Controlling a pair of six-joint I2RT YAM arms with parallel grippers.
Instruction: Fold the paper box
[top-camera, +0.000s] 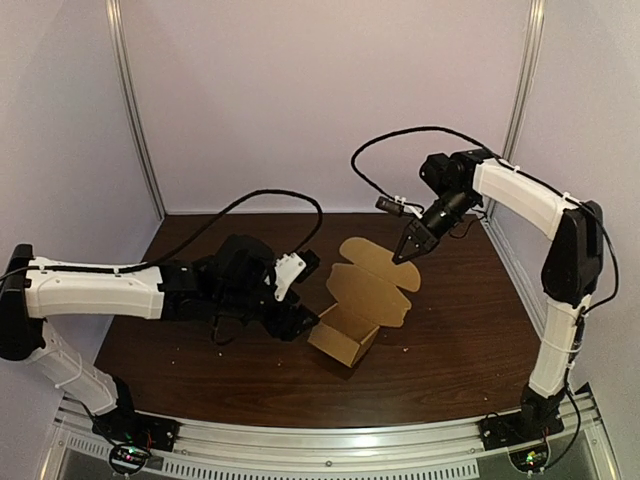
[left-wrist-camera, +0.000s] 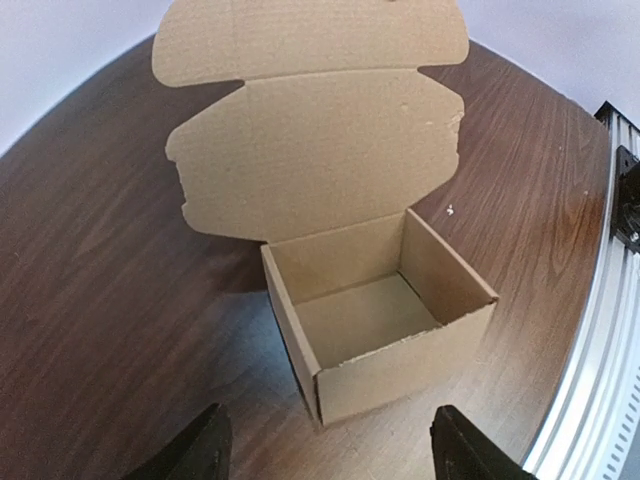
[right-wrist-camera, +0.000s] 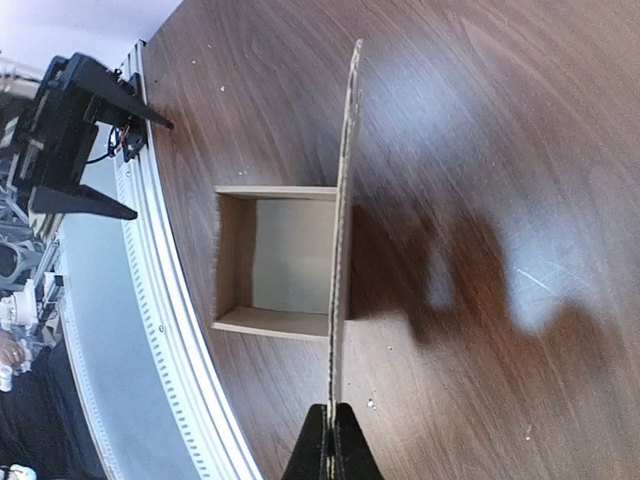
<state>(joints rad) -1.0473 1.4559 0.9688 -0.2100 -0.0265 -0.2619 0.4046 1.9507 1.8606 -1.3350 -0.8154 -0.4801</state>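
The small brown cardboard box (top-camera: 343, 338) sits open on the dark brown wooden tabletop (top-camera: 460, 340), near the middle and a bit toward the front; its 4 walls stand up; its wide cardboard lid flap (top-camera: 375, 280) rises from the back wall, on the side away from the left arm. The right pincer (top-camera: 408, 250) is pressed together on the top edge of the lid flap and pinches it; in the right wrist view its 2 black fingers (right-wrist-camera: 347, 455) squeeze the thin edge, and the lid flap looks like a thin line going down to the box. The left pincer (top-camera: 302, 322) is low, just beside the left side of the box; in the left wrist view its 2 black fingers (left-wrist-camera: 195, 450) are spread wide; the front wall of the box is close to them but apart from them. A silver metal rail (left-wrist-camera: 590, 380) runs along the front edge of the tabletop.
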